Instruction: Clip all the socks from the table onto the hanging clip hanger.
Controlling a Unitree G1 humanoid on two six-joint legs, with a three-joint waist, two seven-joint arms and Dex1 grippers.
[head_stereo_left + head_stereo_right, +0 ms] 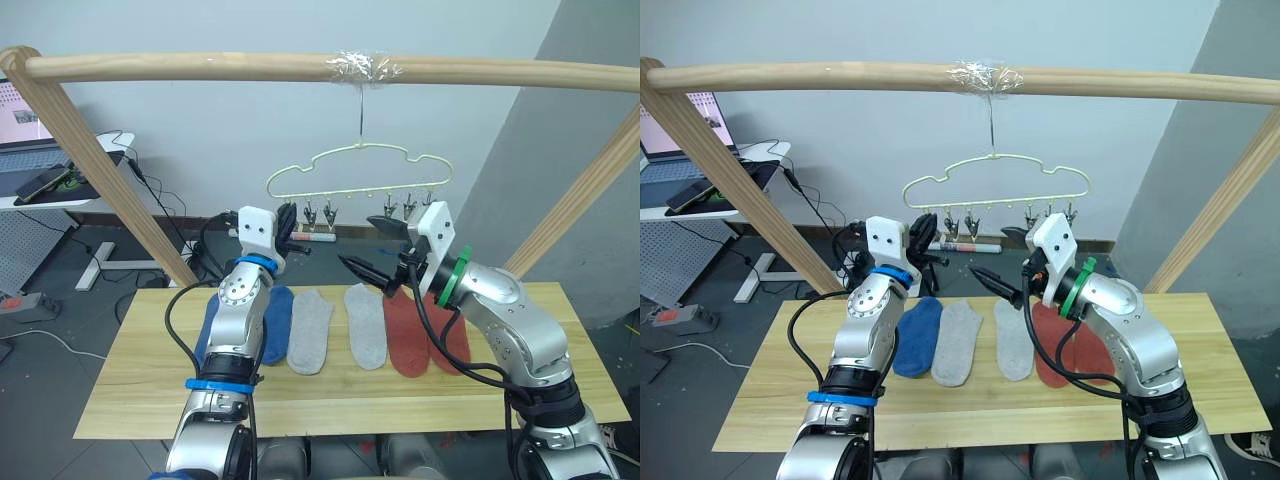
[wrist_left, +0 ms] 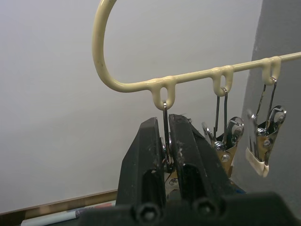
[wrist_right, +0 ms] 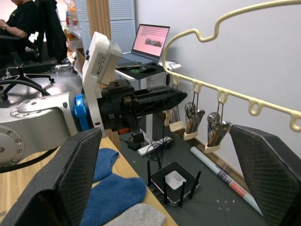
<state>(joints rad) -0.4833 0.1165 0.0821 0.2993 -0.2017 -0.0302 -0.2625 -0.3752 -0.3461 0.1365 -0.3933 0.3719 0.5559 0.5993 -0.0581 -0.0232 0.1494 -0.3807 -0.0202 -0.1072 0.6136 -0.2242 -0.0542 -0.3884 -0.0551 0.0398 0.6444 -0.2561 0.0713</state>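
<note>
pale yellow-green wire forms the hanger [image 1: 358, 172], hooked on a taped wooden rail [image 1: 200, 67] above the counter [image 1: 140, 390], with metal clips [image 1: 329, 214] along its lower bar. six socks lie flat in a row on the counter: two blue [image 1: 917, 334], two grey [image 1: 311, 331] and two rust red [image 1: 405, 335]. the head views show the left end effector [image 1: 288, 222] raised at the bar's leftmost end; the left wrist view shows its fingers [image 2: 146, 162] pressed together around the end clip [image 2: 165, 155], clamped on it. the right end effector [image 1: 378, 248] is raised near the bar's right side with fingers wide apart, empty. the right wrist view adds a laptop [image 3: 148, 44] on a desk and a seated person [image 3: 21, 19] beyond.
</note>
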